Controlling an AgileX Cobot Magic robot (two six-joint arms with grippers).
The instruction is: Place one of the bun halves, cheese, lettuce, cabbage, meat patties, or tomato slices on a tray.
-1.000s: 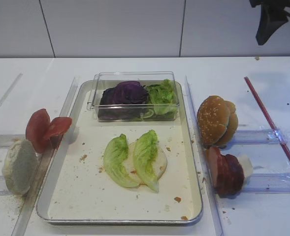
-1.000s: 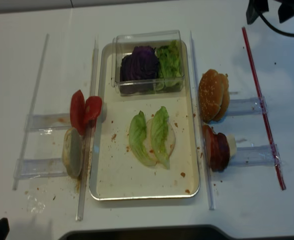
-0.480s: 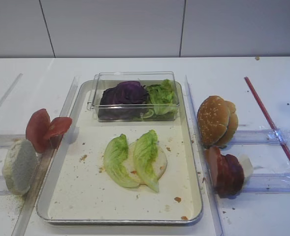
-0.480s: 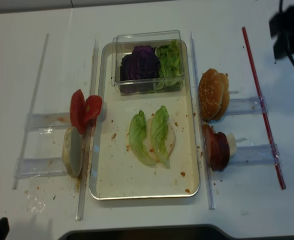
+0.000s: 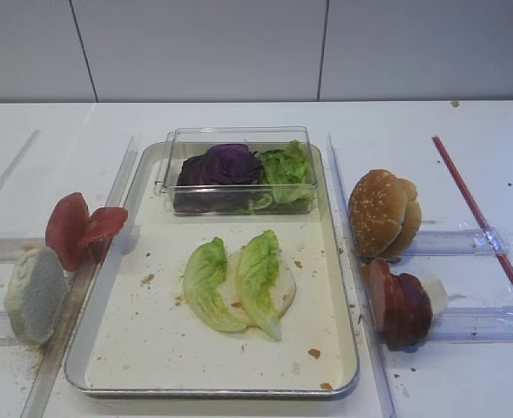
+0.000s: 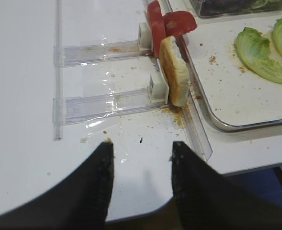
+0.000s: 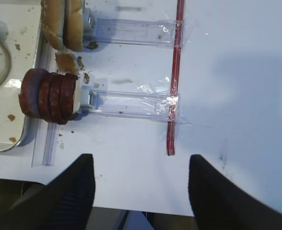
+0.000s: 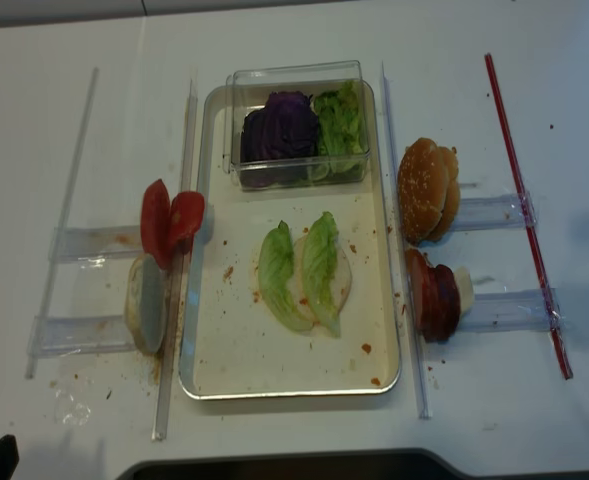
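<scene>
Pale flat bun half (image 5: 278, 280) and two light green lettuce leaves (image 5: 258, 280) lie mid cream silver-rimmed tray (image 5: 151, 348); dark reddish-brown patties (image 5: 397, 305) wait at three o'clock; my right gripper (image 7: 138, 184) spread wide, empty; left gripper (image 6: 141, 165) parted, empty

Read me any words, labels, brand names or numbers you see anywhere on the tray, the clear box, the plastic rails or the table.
None: no readable text in any view.
The tray shows only crumbs.
The clear box has no label.
The plastic rails and the red strip are unmarked.
</scene>
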